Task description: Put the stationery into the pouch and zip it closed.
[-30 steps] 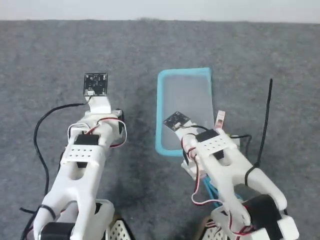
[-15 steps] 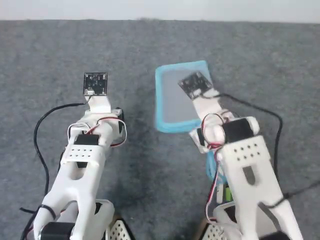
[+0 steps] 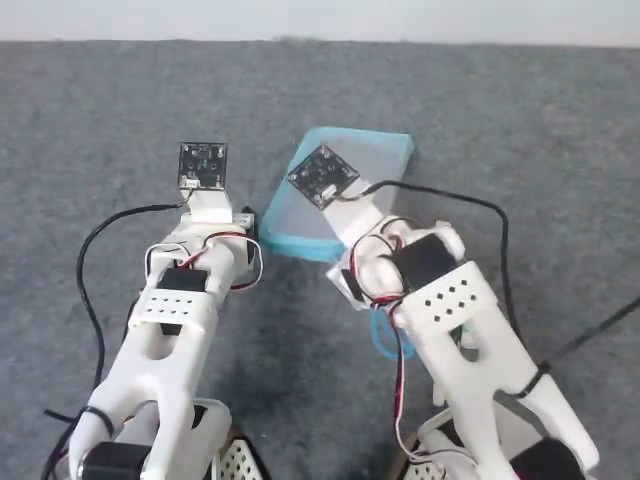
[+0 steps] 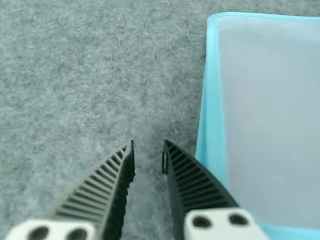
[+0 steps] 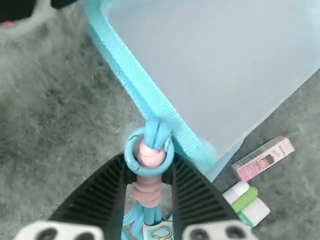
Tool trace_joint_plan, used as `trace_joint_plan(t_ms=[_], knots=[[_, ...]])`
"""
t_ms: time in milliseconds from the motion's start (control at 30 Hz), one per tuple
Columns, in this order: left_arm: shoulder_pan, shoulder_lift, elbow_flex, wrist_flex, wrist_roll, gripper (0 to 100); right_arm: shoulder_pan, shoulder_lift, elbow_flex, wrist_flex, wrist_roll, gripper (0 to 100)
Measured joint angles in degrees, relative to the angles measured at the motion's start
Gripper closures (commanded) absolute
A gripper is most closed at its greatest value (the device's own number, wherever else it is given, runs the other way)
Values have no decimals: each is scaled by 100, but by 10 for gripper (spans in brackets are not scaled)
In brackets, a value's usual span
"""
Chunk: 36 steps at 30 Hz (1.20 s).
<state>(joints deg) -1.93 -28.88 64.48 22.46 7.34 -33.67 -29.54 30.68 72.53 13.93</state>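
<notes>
one pouch: frosted panel, teal border | right tool clamped on teal-ringed zip pull | left tool narrowly parted

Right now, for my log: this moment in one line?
right tool: shut on pull | left tool: open | stationery: outside pouch

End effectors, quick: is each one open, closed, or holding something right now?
Left end effector: slightly open, empty, beside the pouch.
Right end effector: closed on the pouch's zip pull.
</notes>
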Motion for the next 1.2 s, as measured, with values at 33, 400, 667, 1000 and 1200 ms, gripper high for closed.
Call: trace_joint_plan(t_ms=[33,400,667,1000,1200], knots=[[18,0,0,0,0,906,0,0,18,-26,0,992],[1187,9,352,-9,-246,909,0,70,-1521,413,0,992],[1547,9,378,-9,167,909,-897,1029,-2497,703,0,992],[1275,18,721,-431,642,909,-1073,-53,-158,-633,105,992],[484,18,712,-501,791,909,-1046,-501,949,-1011,193,992]])
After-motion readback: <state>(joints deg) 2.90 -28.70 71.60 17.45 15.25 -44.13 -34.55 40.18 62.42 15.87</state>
